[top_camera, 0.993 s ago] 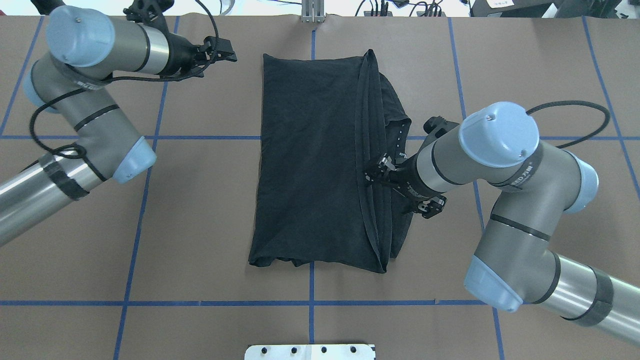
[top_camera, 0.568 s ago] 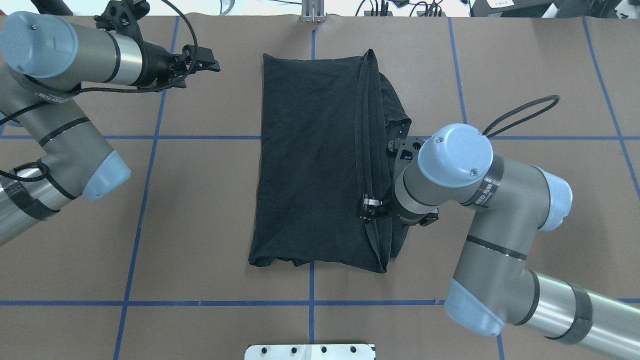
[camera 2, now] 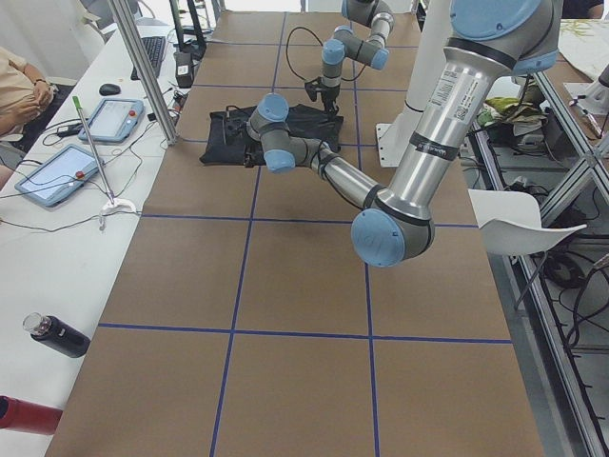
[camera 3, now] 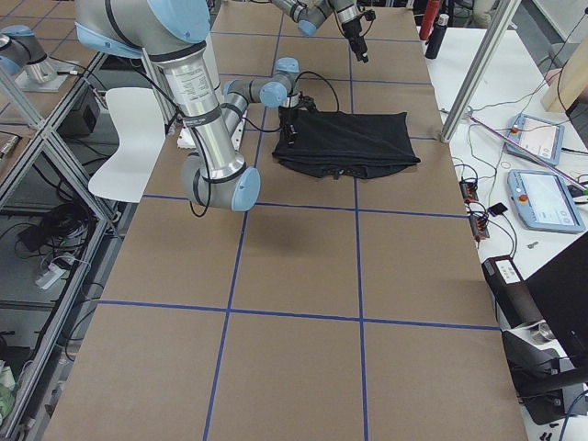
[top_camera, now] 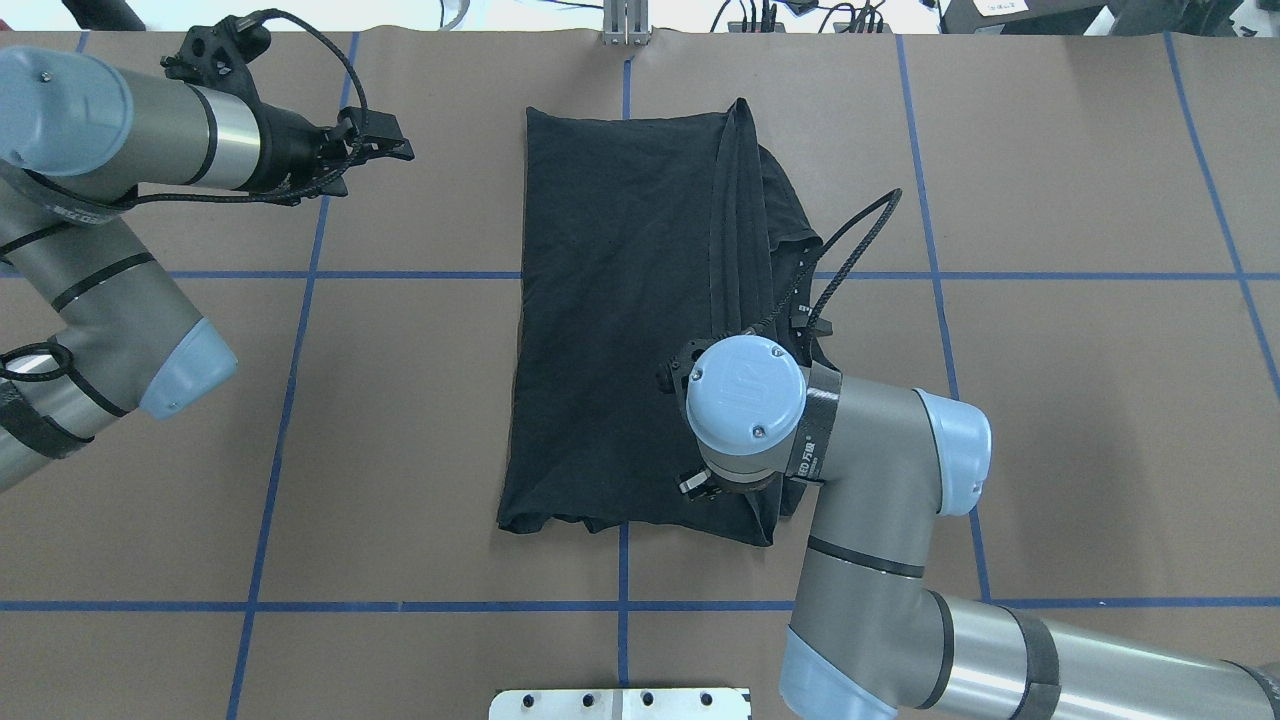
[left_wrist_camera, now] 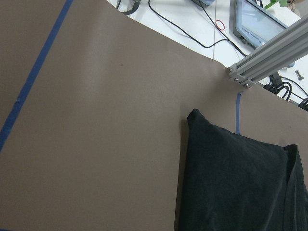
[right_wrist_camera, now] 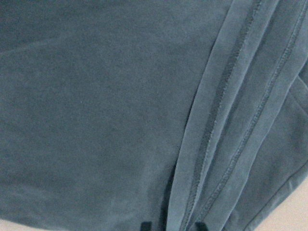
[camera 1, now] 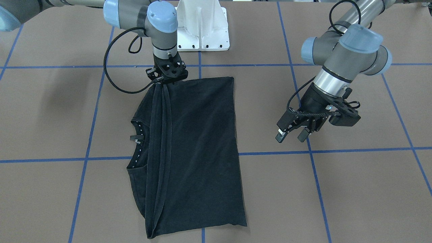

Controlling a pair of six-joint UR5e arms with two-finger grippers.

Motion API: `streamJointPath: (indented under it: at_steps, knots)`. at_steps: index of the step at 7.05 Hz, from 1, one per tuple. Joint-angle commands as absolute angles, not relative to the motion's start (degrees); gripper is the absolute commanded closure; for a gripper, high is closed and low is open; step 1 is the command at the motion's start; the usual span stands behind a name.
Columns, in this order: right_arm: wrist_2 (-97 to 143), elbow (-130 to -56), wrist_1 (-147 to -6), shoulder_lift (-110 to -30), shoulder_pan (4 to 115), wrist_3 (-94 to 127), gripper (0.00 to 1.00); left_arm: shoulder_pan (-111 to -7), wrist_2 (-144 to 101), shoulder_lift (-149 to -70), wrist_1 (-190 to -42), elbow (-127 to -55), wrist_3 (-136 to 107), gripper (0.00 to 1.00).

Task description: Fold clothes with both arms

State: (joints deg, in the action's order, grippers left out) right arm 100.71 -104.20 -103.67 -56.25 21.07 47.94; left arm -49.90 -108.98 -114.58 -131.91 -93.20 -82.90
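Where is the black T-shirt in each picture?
Front-facing: black T-shirt centre-left.
Overhead: T-shirt central.
Exterior left: T-shirt far, top middle.
Exterior right: T-shirt upper middle.
Left wrist: T-shirt bottom right.
Right wrist: T-shirt fills picture.
Landmark: stitched hem strips along one side.

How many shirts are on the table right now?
1. A black shirt lies folded lengthwise at the middle of the table, with the right gripper at one corner. Anything underneath it would be hidden.
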Motion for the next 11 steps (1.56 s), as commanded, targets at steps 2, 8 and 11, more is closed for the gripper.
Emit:
streamJointPath:
  at_steps: [2,8,11]
  knots:
    - [98.7,-103.1,-104.5,-56.1,19.8,46.1,0.6,-49.7,-109.0,-114.6,-132.1,-93.1,-84.2,0.01]
    - [97.4,-102.4,-104.4,-56.5,18.7,46.1,1.0,-49.7,-109.1,-114.5,-132.4,-93.3,-84.3,0.01]
    - [96.9,-103.0,-104.6,-56.7,19.0,45.8,1.0,-49.7,-109.1,-114.6,-132.5,-93.3,-85.4,0.01]
